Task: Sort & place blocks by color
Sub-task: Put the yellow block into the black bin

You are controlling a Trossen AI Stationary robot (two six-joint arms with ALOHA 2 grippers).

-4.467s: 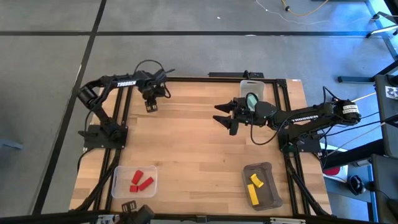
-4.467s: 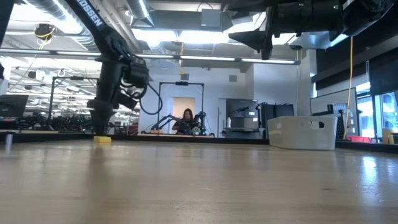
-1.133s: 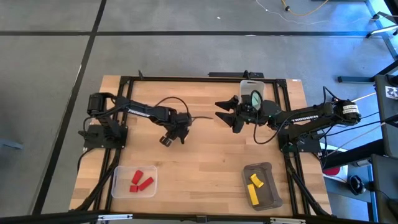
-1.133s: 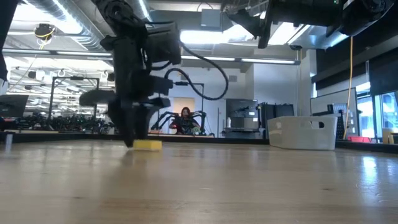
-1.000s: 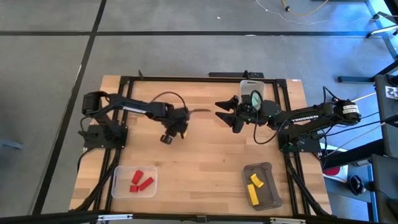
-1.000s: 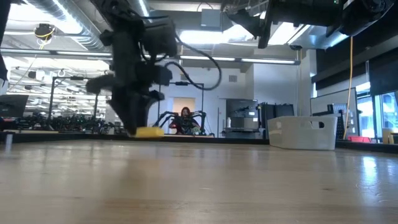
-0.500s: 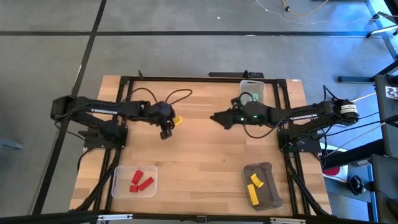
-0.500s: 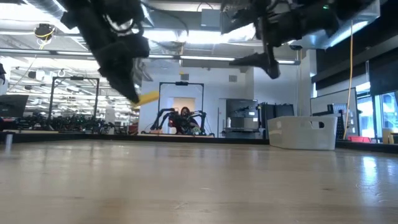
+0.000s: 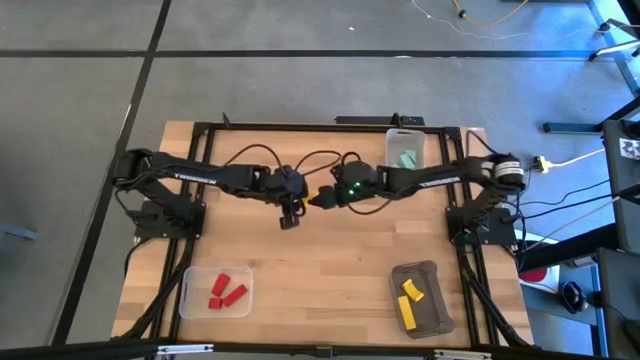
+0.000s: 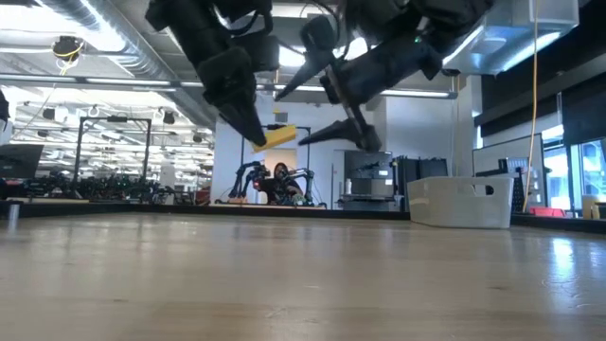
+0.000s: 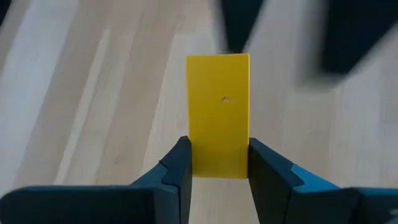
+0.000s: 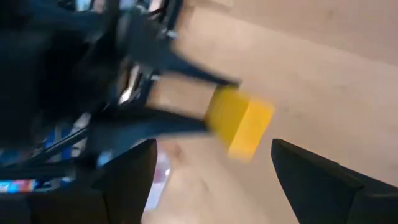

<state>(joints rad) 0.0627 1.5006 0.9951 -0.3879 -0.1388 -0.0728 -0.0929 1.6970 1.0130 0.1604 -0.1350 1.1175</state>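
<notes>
I saw the left claw clamped on the yellow block, held up over mid-bench. Right claw hung spread wide just beyond it, fingers either side of the block's far end.

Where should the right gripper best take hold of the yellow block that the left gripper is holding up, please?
Probably the free end of the yellow block, which sticks out past the left gripper fingers clamping its near end. The open right gripper should close across the bare long sides, approaching head-on.
</notes>
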